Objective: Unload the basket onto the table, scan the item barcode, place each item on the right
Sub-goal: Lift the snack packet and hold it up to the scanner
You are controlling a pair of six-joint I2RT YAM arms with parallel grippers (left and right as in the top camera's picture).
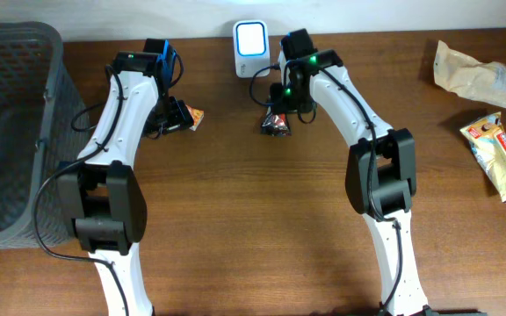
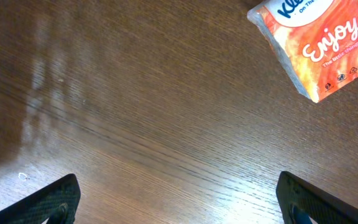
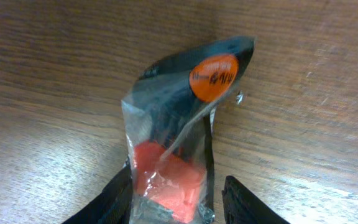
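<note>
A: What writing is showing?

B: The left wrist view is showing an orange tissue pack [image 2: 312, 43] with "Enjoy" across it and the start of "Kleenex" at the top edge. The smaller print is staying too small to read.

A: And the item to scan?

B: The snack packet [image 3: 179, 143] is lying on the table [image 1: 235, 219] just in front of the barcode scanner [image 1: 250, 37], whose white face is glowing at the far edge. The right wrist view is showing its black-and-clear film, red pieces inside, and a round orange sticker [image 3: 213, 77] whose lettering is blurring out. Overhead, the packet is appearing only as a dark lump.

A: Is the right gripper [image 3: 173, 205] pinching it?

B: Its fingers [image 3: 104, 199] are flanking the packet's lower end, but I cannot tell whether they are clamping it or just standing beside it.

A: The left gripper [image 2: 179, 208]?

B: It is hanging spread wide over bare wood, with the tissue pack near it but apart.

A: Room to move?

B: The middle and near side of the table are lying open between the arms. A dark mesh basket [image 1: 25, 39] is filling the left edge. At the right edge, a beige bag [image 1: 473, 70] and a cream wrapper [image 1: 499, 154] are lying well apart from both arms.
</note>
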